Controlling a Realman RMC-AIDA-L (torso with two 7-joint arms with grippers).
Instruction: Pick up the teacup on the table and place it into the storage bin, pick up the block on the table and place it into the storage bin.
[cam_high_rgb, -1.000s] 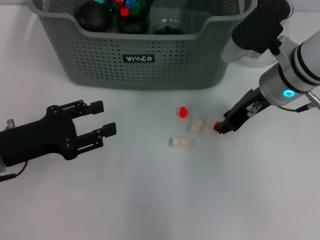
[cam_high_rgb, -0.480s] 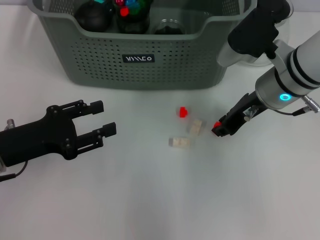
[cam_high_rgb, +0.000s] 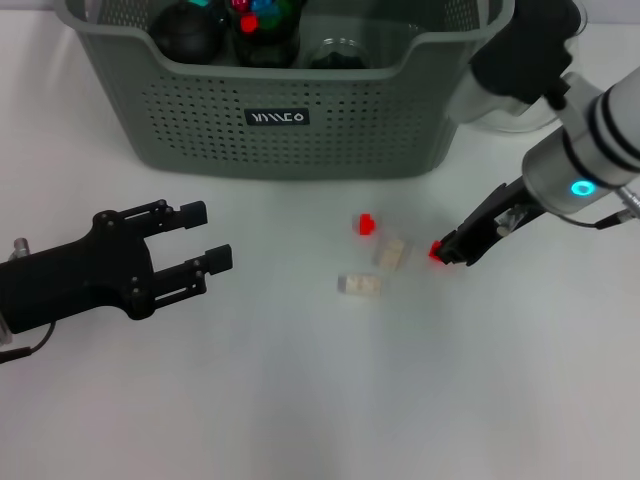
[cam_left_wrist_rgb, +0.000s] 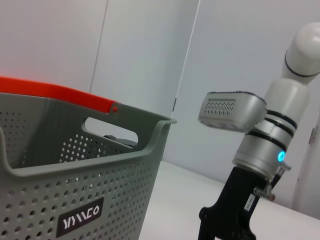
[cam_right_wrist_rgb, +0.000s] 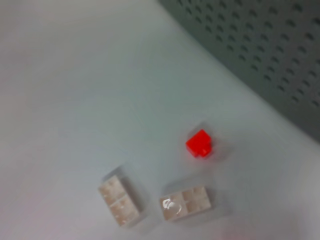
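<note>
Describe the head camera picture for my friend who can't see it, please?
The right gripper sits low over a white table, pinching a small red block beside two pale blocks and another red block. The left gripper rests open, apart from them. Behind stands a grey-green storage bin holding dark items.

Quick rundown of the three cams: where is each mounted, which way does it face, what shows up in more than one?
Head view: up on the robot's head, facing forward and down at the table; both arms show, left pincer open and parked, right pincer low with a red block at its tip.
Left wrist view: low, facing across at the storage bin and the right arm.
Right wrist view: above the table, facing down on a red block and two pale blocks; no own fingers.
Shared: the bin appears in all three views.
</note>
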